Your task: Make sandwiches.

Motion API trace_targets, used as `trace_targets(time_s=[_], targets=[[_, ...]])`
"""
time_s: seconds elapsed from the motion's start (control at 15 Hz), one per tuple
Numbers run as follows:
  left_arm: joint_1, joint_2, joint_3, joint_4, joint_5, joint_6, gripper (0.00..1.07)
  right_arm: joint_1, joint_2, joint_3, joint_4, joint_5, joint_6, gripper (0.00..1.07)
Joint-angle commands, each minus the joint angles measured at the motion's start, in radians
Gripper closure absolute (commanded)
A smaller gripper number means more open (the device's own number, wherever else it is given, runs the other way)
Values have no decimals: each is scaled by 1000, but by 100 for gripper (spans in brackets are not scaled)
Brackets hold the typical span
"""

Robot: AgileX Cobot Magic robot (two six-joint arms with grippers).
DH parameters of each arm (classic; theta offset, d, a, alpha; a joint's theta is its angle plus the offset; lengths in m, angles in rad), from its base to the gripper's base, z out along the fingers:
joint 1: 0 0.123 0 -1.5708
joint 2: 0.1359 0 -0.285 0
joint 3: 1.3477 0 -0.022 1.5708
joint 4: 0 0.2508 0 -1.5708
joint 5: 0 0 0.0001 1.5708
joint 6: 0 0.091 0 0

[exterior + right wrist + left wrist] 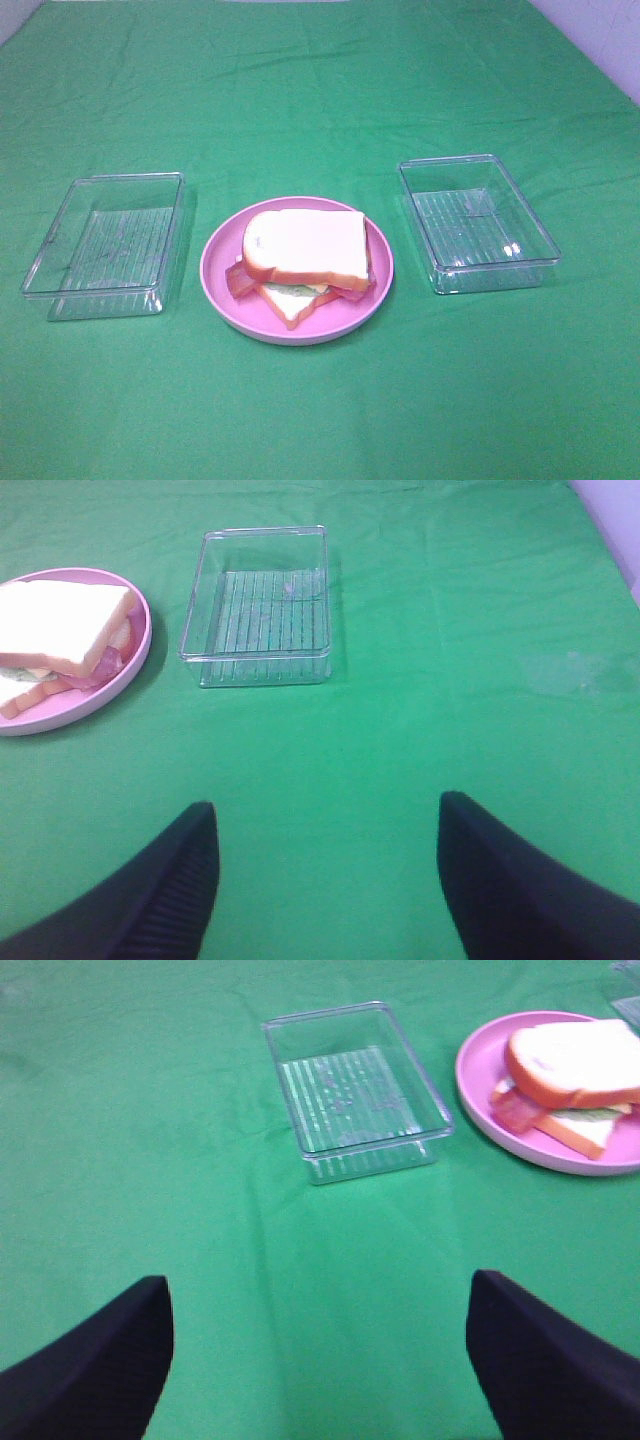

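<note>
A stacked toy sandwich (305, 255) lies on a round pink plate (215, 270) at the middle of the green table. Its top is a white bread slice with orange-brown crust; reddish bacon, green lettuce, yellow cheese and a lower bread slice show under it. It also shows in the left wrist view (570, 1080) and the right wrist view (60, 640). Neither gripper shows in the exterior high view. My left gripper (320, 1360) is open and empty over bare cloth, well short of the plate. My right gripper (325, 880) is open and empty over bare cloth too.
An empty clear plastic tray (105, 245) stands left of the plate, also in the left wrist view (355, 1085). A second empty clear tray (478, 222) stands right of the plate, also in the right wrist view (260, 605). Green cloth covers the table.
</note>
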Motion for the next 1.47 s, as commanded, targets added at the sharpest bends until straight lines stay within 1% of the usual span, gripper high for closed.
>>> trace_targets(time_s=[0.07, 0.13, 0.27, 0.4, 1.47], targets=[[92, -6, 0, 2, -9, 1, 30, -8, -8, 1, 3, -6, -4, 47], [157, -6, 0, 2, -9, 1, 30, -8, -8, 1, 3, -6, -4, 47], [157, -9, 0, 2, -9, 1, 30, -11, -8, 1, 3, -6, -4, 47], [155, -84, 0, 2, -9, 1, 30, -44, -11, 1, 3, -5, -4, 47], [155, -79, 0, 2, -10, 1, 30, -41, -13, 1, 3, -5, -4, 47]])
